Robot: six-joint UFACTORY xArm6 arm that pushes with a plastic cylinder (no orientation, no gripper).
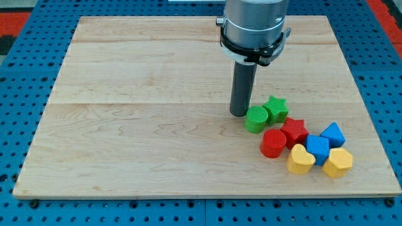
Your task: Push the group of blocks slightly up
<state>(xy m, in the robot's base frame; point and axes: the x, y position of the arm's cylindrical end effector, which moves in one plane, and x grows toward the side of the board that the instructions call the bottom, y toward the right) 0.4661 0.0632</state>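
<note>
A tight group of blocks sits at the board's lower right. A green round block and a green star form its upper left end. Below them lie a red cylinder and a red star. Further right are a yellow heart-shaped block, a blue block, a blue triangular block and a yellow hexagonal block. My tip rests on the board just left of the green round block, very close to it or touching.
The wooden board lies on a blue pegboard table. The arm's grey housing hangs over the board's upper middle. The group lies near the board's right and bottom edges.
</note>
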